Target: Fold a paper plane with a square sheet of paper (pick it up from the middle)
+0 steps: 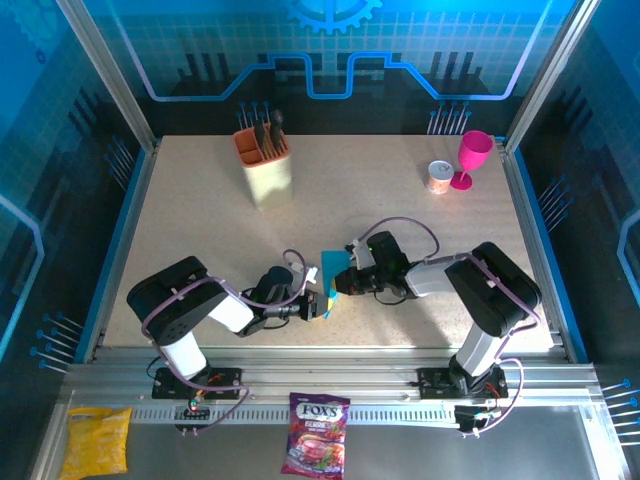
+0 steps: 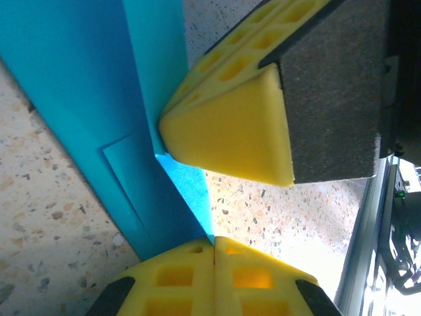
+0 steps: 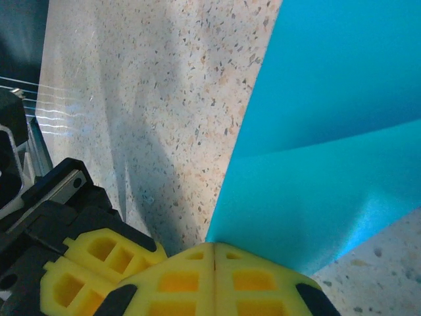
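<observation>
Speckled table (image 1: pixel 200 230) carries beige utensil holder (image 1: pixel 268 175), pink goblet (image 1: pixel 472 158), small tub (image 1: pixel 439 177)

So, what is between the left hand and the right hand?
The blue paper. The top view shows it in the gap; the wrist views show the left hand and the right hand each shut on it.

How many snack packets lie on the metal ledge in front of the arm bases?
2: a yellow packet at the left end of the ledge, and a purple Fox's packet near the middle. Others could lie outside the frame.
</observation>
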### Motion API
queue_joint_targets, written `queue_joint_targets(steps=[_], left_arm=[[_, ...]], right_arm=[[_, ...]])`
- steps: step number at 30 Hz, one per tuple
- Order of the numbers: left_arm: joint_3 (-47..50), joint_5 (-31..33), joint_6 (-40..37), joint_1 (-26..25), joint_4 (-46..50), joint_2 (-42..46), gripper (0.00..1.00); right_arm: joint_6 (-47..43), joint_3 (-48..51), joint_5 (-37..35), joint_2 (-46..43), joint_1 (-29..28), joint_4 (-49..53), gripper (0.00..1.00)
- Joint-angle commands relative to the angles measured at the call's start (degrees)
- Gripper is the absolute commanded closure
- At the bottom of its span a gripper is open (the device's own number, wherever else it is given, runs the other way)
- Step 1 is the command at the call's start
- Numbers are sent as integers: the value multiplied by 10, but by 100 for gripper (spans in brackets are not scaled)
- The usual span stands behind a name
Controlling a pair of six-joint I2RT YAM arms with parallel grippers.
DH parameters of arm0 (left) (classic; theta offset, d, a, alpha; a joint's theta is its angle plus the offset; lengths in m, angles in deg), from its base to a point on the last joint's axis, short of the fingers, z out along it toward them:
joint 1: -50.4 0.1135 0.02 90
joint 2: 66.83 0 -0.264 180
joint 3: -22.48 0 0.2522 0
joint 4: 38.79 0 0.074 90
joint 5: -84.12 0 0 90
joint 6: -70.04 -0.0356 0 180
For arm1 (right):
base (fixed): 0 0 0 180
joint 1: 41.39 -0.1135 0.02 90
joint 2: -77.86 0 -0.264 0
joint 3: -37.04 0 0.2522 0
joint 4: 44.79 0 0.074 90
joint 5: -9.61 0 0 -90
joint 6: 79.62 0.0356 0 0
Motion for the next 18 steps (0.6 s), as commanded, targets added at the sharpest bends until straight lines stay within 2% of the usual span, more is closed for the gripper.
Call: queue_joint_targets(steps=[1, 9, 18], left_arm=[[10, 11, 0, 8, 28, -20, 100], [11, 10, 0, 9, 26, -20, 100], [18, 11, 6, 9, 14, -25, 100]], right_arm=[[0, -15, 2, 18, -2, -8, 100], [3, -27, 4, 29, -5, -1, 100], [17, -13, 11, -63, 32, 17, 97]])
